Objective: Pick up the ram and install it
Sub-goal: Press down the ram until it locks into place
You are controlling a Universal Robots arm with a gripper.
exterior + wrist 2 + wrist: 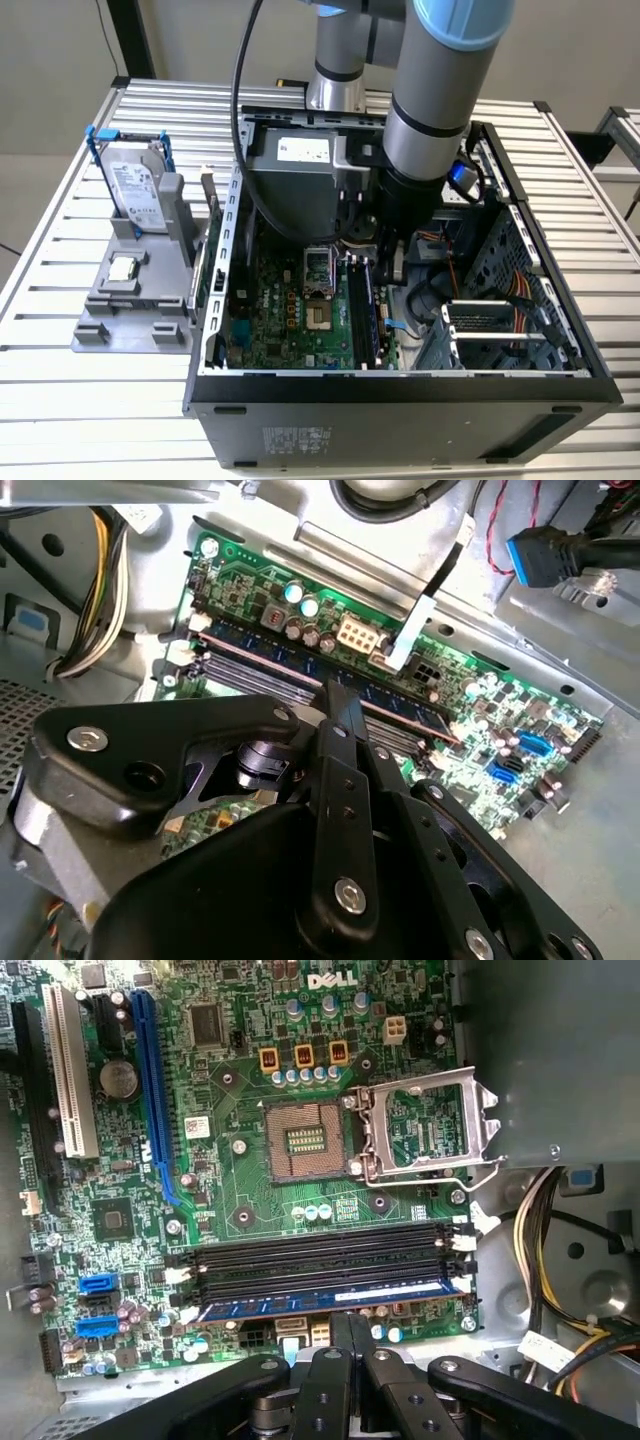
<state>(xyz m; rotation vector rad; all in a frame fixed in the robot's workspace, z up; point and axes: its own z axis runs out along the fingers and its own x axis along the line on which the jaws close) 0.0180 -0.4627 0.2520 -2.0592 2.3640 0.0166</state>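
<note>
already the ram (325, 1298) lies lengthwise in the outermost slot (320, 1282), under the clenched, empty hand (347, 1322).

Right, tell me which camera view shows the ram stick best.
The first wrist view: the ram lies in full length in the motherboard's outermost slot, just off the hand's fingertips. The second wrist view shows it at a slant, partly behind the hand. The exterior view shows a thin dark-blue strip beside the arm.
</note>
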